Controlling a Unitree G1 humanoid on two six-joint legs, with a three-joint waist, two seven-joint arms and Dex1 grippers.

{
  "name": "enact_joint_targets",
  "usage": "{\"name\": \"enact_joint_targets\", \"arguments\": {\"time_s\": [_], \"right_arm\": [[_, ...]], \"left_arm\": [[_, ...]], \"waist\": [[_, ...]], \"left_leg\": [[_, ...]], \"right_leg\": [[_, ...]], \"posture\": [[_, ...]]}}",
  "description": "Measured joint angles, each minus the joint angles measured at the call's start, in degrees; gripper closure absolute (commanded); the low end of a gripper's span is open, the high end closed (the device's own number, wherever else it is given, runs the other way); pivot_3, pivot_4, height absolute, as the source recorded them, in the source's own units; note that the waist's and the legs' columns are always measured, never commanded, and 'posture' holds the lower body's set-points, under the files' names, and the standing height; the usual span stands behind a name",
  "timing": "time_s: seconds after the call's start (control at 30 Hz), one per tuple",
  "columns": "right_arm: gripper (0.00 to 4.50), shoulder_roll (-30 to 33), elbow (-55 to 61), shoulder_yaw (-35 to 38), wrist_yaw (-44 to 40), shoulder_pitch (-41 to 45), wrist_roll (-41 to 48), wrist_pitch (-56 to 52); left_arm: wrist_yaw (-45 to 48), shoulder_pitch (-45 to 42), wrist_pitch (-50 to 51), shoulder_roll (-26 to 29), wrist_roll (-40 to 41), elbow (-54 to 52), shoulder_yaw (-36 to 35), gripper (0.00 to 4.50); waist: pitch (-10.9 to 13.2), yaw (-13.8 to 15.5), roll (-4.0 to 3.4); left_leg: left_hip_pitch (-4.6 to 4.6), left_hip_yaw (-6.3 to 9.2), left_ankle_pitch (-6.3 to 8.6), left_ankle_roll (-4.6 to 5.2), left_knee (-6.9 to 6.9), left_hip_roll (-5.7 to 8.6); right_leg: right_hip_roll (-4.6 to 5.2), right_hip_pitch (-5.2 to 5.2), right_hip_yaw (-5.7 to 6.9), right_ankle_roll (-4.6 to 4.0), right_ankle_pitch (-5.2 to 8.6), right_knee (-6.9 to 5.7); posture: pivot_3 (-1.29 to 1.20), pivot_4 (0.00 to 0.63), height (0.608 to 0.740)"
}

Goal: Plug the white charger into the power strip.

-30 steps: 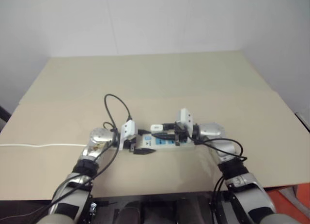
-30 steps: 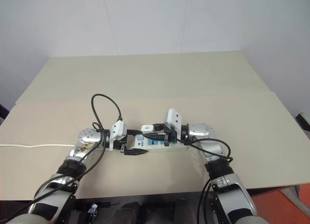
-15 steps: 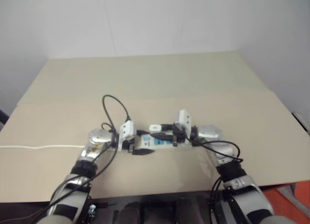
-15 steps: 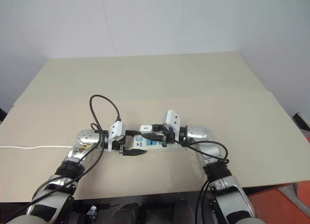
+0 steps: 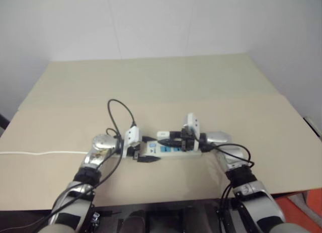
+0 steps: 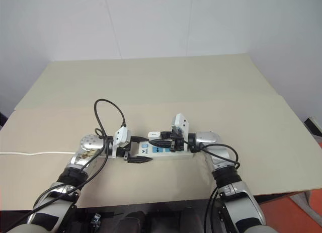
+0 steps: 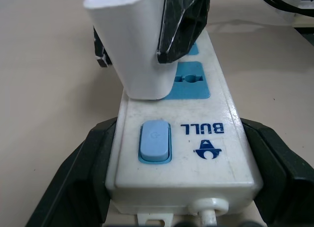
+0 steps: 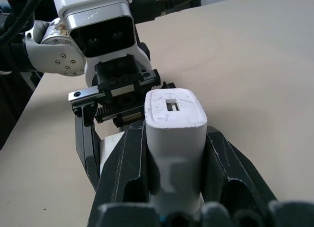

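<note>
1. Left gripper (image 7: 162, 188) clamped on the switch end of the power strip (image 7: 196, 134), which lies on the table (image 5: 151, 82).
2. Right gripper (image 8: 171, 153) clamped on the white charger (image 8: 174, 114), approaching from three o'clock.
3. The charger's base meets the first socket panel; whether it is fully seated cannot be told. Pressing home probably remains.

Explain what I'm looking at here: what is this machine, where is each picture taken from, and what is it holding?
It is a two-armed humanoid robot at a beige table. Two pictures come from cameras in its head, looking down over the arms; the other two come from cameras on each wrist. The left gripper clamps the switch end of the power strip, a white bar with blue sockets. The right gripper holds the white charger, whose base sits at a socket panel; whether it is pushed in cannot be told.
</note>
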State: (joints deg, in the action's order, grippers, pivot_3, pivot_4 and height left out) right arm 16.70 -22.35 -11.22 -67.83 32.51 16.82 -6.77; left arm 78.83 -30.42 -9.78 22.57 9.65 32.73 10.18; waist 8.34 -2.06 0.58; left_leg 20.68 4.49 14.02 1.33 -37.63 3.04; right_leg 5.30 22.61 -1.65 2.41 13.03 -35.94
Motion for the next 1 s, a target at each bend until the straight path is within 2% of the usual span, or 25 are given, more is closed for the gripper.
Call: {"name": "enact_joint_targets", "arguments": {"time_s": [0.3, 0.43, 0.77, 1.0], "right_arm": [[3.38, 0.0, -5.35, -1.63, -1.69, 1.07, -2.11, 10.92], [3.38, 0.5, -7.8, -2.66, -2.38, 1.2, -2.2, 14.98], [3.38, 0.99, -11.35, -4.27, -3.22, 2.74, -2.19, 16.46], [3.38, 0.99, -11.43, -4.53, -3.21, 2.71, -2.16, 16.45]], "left_arm": [[0.17, -0.16, 0.09, 0.28, -0.01, 0.36, -0.02, 1.2], [-0.19, -0.15, 0.2, 0.33, -0.04, 0.47, -0.02, 1.2], [-1.1, 0.81, 1.41, 0.73, -0.14, -0.83, 0.2, 1.2], [-1.34, 1.27, 2.18, 1.14, -0.08, -1.68, 0.3, 1.2]], "waist": [[0.0, -0.13, 0.0], [-0.01, -0.21, 0.02], [-0.61, -0.19, 0.62], [-0.7, -0.18, 0.72]], "left_leg": [[-0.15, 0.0, 0.0, 0.0, 0.03, -0.02], [-0.47, -0.02, 0.0, 0.0, 0.21, -0.01], [-0.59, -0.01, 0.0, -0.01, 0.38, -0.02], [-0.71, 0.0, 0.01, -0.01, 0.53, -0.02]], "right_leg": [[-0.02, -0.13, 0.0, 0.02, 0.01, 0.0], [0.02, -0.42, -0.05, 0.38, 0.23, 0.11], [0.0, -0.42, -0.17, 0.28, 0.18, 0.14], [0.0, -0.44, -0.22, 0.28, 0.19, 0.16]], "posture": [[0.0, 0.15, 0.74], [0.0, 0.15, 0.74], [0.0, 0.15, 0.74], [0.0, 0.15, 0.74]]}}
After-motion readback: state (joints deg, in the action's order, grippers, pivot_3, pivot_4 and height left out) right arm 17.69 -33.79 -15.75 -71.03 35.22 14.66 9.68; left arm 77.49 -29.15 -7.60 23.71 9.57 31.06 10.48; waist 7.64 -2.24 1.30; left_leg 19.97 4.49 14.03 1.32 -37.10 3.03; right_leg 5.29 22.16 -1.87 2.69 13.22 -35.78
